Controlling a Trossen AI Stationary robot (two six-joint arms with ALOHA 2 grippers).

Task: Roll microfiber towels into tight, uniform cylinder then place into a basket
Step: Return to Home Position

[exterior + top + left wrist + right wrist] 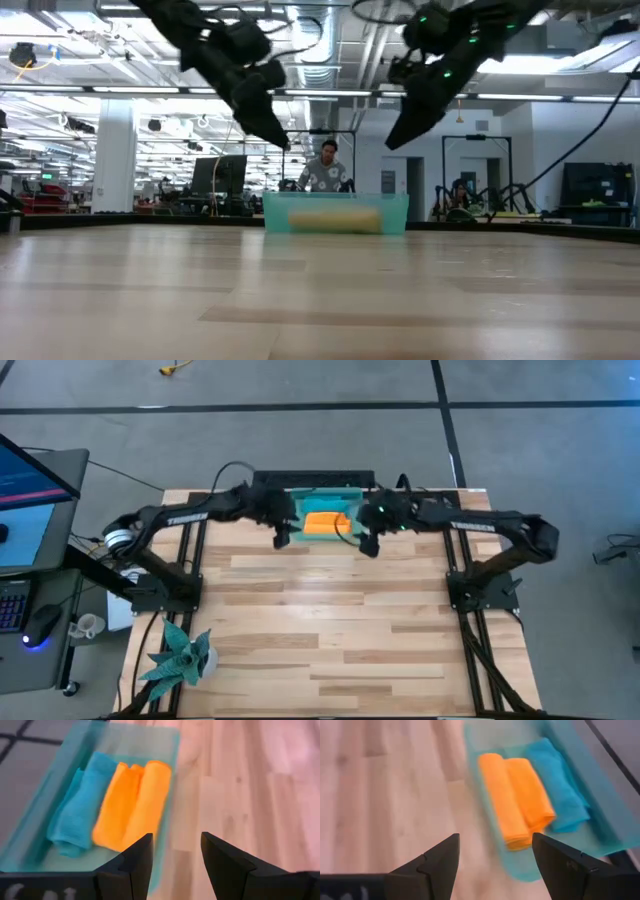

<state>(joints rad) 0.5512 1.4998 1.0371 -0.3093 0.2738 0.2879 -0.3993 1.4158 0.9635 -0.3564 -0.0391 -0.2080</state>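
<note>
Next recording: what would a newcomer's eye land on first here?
The bright orange towel lies rolled beside the teal-blue towel inside the basket at the far edge of the table. The left gripper and right gripper hang open and empty above the table, one on each side of the basket.

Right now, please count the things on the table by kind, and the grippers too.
basket: 1
towels: 2, the orange towel and the teal-blue towel, both rolled, lying in the basket
plant figure: 1
grippers: 2, the left gripper and the right gripper, both open, raised near the basket
Total: 6
</note>
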